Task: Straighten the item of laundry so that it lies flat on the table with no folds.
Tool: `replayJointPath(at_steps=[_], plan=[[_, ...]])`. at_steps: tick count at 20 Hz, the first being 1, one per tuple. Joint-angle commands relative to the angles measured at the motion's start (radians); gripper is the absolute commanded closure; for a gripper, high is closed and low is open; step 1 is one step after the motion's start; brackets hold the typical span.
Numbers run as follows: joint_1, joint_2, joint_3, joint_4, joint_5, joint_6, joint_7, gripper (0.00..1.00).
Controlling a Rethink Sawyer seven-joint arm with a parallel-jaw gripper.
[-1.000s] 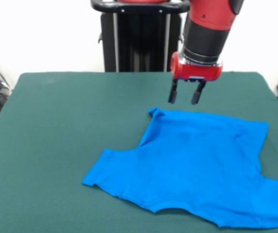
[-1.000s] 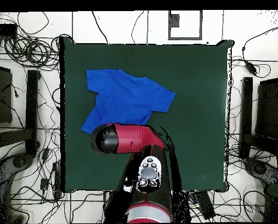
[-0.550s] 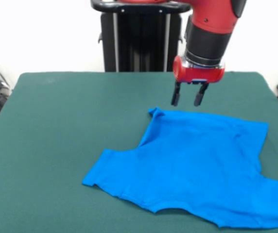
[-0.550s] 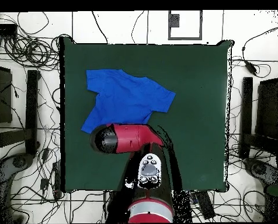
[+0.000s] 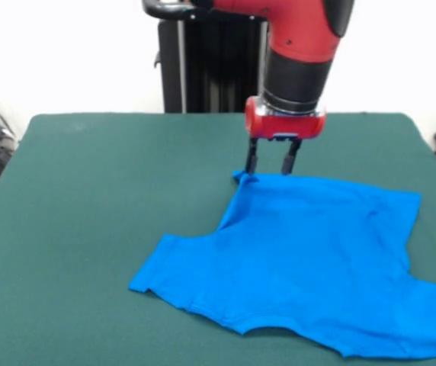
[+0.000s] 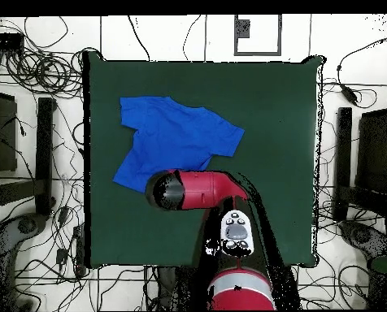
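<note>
My gripper (image 5: pixel 270 162): it hangs from my red and black arm (image 5: pixel 300 53) with its two dark fingers (image 5: pixel 252 158) pointing straight down and spread apart, nothing between them. The tips sit at the far edge of the shirt, over its far left corner in the front view; I cannot tell whether they touch the cloth.

My arm from above: in the overhead view the red forearm (image 6: pixel 198 189) lies across the near edge of the shirt and hides the gripper beneath it.

The item of laundry (image 5: pixel 317 263): a plain bright blue T-shirt spread over the right half of the table in the front view, its near right part running to the bottom of the picture. Most of it lies flat. The far left corner (image 5: pixel 242 178) is bunched into a small raised fold, and a crease runs from there down toward the left sleeve (image 5: pixel 157 274). A shallow curved neckline shows at the near edge.

The shirt from above (image 6: pixel 176 138): it lies on the left side of the table, toward the far edge, sleeves out to either side.

The table (image 5: pixel 96 198): dark green cloth, bare all around the shirt on the left and far sides.

Around the table: tangled cables (image 6: pixel 42 69) on the pale floor.
</note>
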Motion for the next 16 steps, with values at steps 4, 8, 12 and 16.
replayJointPath(at_steps=[4, 8, 12, 16], plan=[[-0.060, 0.107, 0.152, -0.016, -0.073, -0.038, -0.009, 0.00], [-0.050, 0.121, 0.151, -0.038, -0.079, -0.032, 0.013, 0.00], [-0.053, 0.136, 0.143, -0.037, -0.099, -0.049, 0.013, 0.00], [-0.058, 0.158, 0.136, -0.043, -0.125, -0.080, 0.019, 0.00]])
